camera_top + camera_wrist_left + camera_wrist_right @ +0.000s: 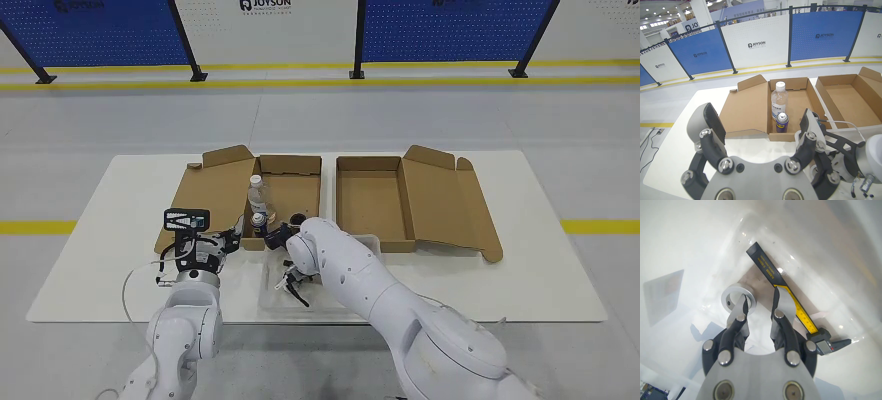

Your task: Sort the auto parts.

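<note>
My right gripper (761, 293) is spread, one finger above the metal ring (724, 296) beside the digital caliper (768, 273); closing could snag the caliper; left gripper (758, 111) spread too.

bright, even light from ceiling lamps; soft faint shadows on the white tabletop (540, 280); glare spots glint on the clear bin (791, 256); the fence (819, 37) bows in the left wrist view

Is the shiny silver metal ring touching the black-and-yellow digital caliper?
Apart. The right wrist view shows a plain gap between the silver metal ring and the black-and-yellow caliper.
</note>
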Robot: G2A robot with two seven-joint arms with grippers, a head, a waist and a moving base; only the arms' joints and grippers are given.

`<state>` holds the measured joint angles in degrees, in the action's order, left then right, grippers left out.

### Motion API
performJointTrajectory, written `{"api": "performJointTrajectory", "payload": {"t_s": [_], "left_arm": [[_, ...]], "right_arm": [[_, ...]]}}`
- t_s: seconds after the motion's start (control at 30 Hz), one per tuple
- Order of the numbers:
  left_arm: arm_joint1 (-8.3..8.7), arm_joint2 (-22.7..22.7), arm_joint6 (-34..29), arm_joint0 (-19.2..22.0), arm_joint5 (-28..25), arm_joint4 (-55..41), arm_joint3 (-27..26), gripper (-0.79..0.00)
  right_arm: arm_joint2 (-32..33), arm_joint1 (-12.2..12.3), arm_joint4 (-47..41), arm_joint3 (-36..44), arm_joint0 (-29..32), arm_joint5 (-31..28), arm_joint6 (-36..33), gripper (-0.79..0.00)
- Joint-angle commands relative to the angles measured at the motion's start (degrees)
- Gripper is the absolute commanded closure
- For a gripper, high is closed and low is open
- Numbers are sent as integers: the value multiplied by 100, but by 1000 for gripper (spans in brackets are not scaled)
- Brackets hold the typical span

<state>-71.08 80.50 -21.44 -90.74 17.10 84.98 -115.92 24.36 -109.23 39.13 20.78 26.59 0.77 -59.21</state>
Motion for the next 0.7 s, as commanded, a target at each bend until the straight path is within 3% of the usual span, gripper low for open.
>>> {"api": "performJointTrajectory", "payload": {"t_s": [0.0,0.67], "left_arm": [[0,0,0,0,0,-1,0,-785],[0,0,0,0,0,-1,0,-785]], "right_arm": [[23,4,2,-25,-4,-11,-37,-326],[309,159,79,136,65,328,-331,-351]]}}
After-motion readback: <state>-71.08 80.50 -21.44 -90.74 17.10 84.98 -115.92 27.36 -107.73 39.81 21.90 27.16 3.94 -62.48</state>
